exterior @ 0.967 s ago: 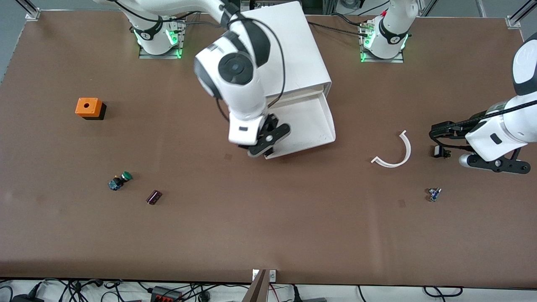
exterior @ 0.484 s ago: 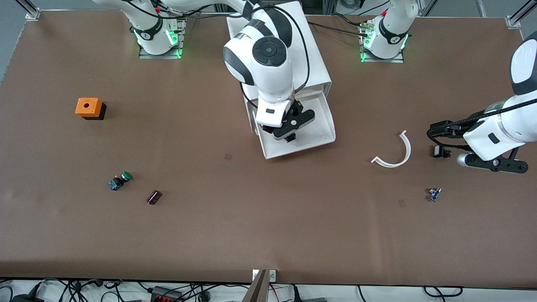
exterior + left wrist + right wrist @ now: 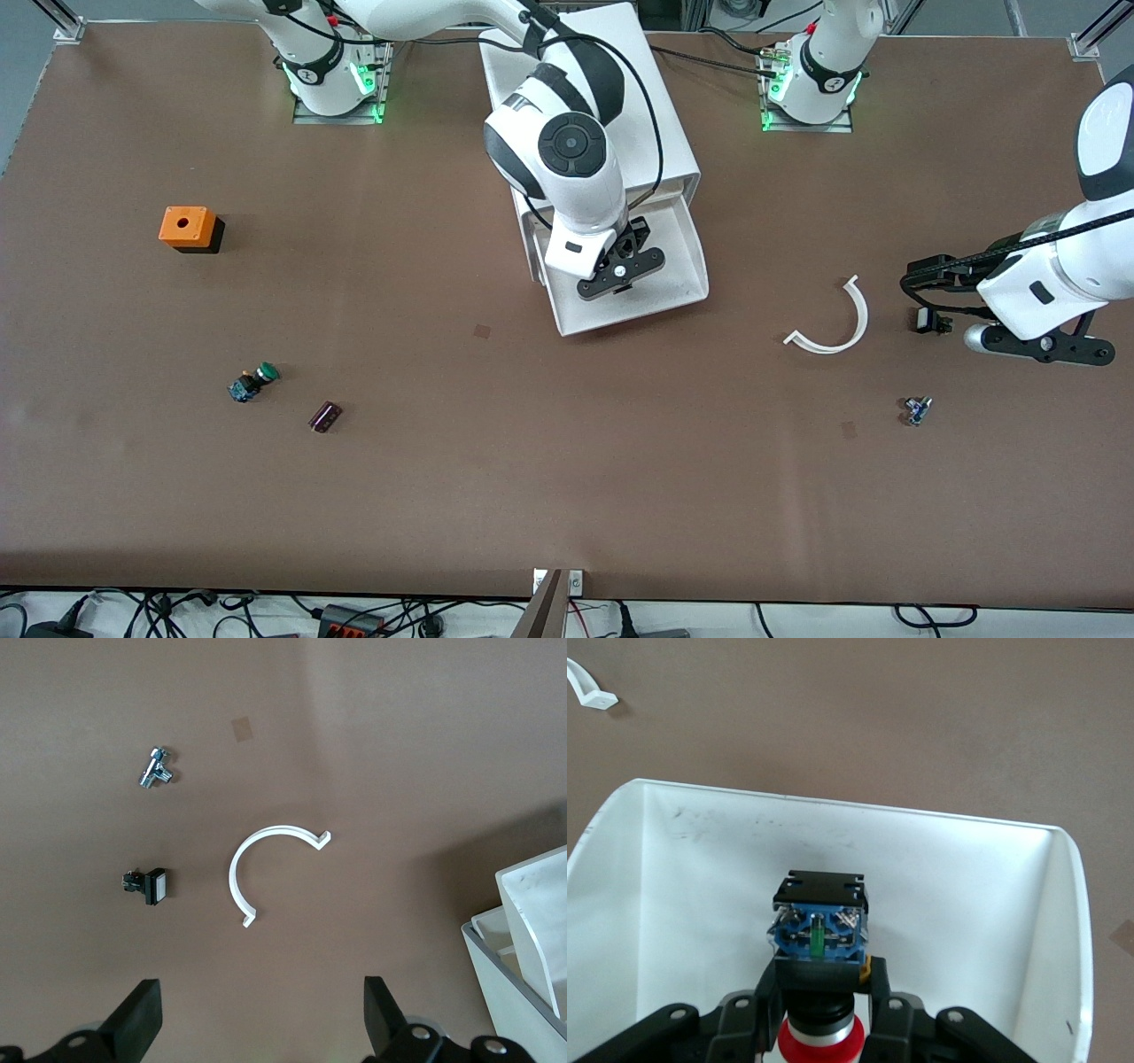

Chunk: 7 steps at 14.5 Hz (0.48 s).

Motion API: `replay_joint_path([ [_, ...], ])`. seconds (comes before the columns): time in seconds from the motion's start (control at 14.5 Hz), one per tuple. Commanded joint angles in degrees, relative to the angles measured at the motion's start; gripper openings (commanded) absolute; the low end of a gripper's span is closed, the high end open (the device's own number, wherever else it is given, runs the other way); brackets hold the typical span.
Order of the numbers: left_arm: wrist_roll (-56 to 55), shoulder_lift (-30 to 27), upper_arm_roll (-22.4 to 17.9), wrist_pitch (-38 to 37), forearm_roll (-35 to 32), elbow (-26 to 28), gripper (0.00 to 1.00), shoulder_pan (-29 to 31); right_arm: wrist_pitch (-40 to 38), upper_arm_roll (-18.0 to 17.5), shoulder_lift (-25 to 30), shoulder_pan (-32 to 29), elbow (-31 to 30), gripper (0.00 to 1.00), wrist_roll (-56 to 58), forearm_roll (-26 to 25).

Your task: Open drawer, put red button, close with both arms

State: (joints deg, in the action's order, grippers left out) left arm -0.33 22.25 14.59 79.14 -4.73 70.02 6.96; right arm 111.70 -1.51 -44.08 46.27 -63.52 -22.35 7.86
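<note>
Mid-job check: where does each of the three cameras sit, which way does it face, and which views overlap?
Front view: high across the table, facing both arm bases; right gripper holds the red button over the open drawer.
Left wrist view: on the waiting left arm, looking down past the open left gripper at the white arc.
Right wrist view: on the right arm, looking down into the drawer.
Shared: front and left wrist views both show the arc.
</note>
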Motion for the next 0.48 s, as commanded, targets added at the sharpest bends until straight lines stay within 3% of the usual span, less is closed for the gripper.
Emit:
replay_joint_path([
  [0.0, -0.99, 0.60, 0.36, -1.44, -1.95, -1.82, 1.00, -0.28, -0.78, 0.19, -2.24, 0.65, 1.91, 0.00, -1.03, 0.67],
  [0.21, -1.08, 0.60, 0.44, -1.44, -1.95, -1.82, 1.00, -0.19, -0.96, 0.27, -2.68, 1.01, 1.82, 0.00, -0.94, 0.58],
  [0.28, -0.99, 0.60, 0.44, -1.44, -1.95, -1.82, 1.00, -0.19, -0.96, 0.28, -2.77, 1.01, 1.82, 0.04, -1.03, 0.49],
  [0.35, -0.99, 0.60, 0.36, -1.44, -1.69, -1.82, 1.00, -0.10, -0.78, 0.28, -3.21, 1.01, 1.90, 0.30, -1.03, 0.32],
  [0.41, -0.99, 0.60, 0.35, -1.44, -1.69, -1.82, 1.00, -0.02, -0.35, 0.36, -3.30, 1.01, 1.91, 0.79, -1.03, 0.23],
])
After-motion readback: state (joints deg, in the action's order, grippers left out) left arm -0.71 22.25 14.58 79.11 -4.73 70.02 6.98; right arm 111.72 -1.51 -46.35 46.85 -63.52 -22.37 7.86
